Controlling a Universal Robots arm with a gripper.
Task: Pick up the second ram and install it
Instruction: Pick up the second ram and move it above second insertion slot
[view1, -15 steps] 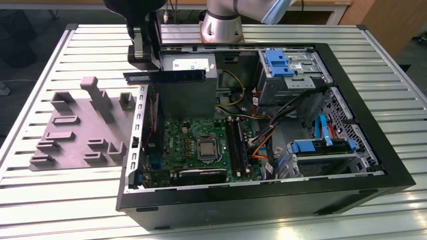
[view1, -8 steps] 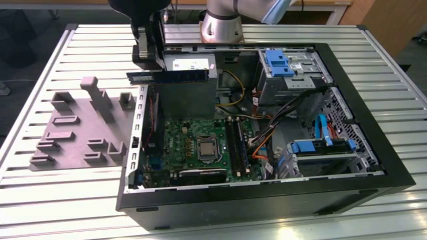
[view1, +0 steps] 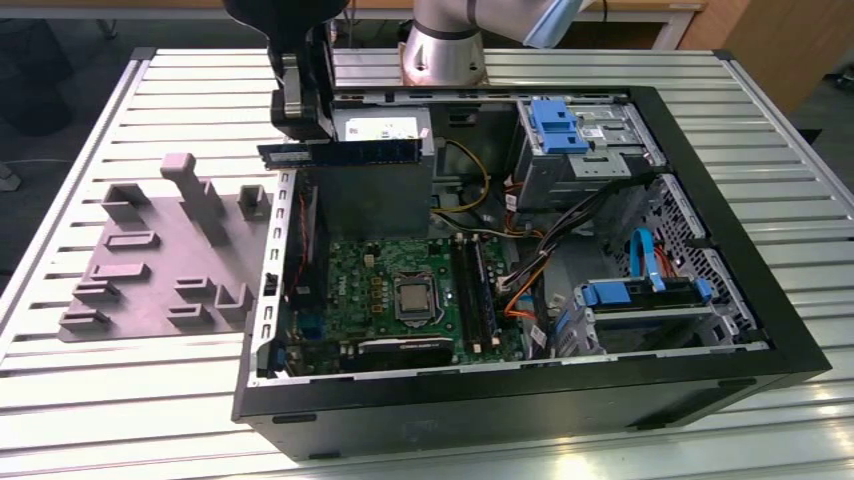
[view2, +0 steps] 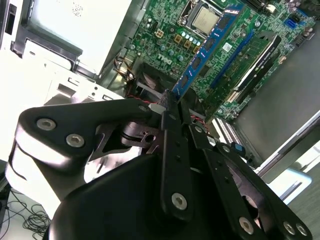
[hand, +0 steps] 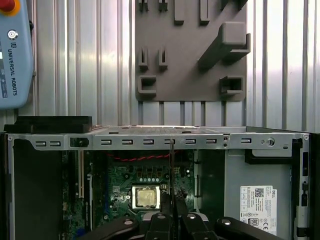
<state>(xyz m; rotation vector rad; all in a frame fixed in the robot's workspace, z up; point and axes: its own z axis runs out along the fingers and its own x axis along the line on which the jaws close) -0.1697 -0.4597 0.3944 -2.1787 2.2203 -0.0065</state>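
Note:
The second ram is a dark blue-green stick held level above the open computer case, over its rear half. My gripper is shut on the stick near the end toward the exterior view's left. In the second wrist view the ram reaches out from the closed gripper over the motherboard. The first wrist view shows the ram edge-on as a thin line rising from the gripper. The black memory sockets lie lower down, beside the processor.
A grey moulded tray with raised blocks sits on the slatted table at the exterior view's left of the case. Inside the case are blue drive brackets, orange and blue cables and a silver power supply. A green stick stands in one socket.

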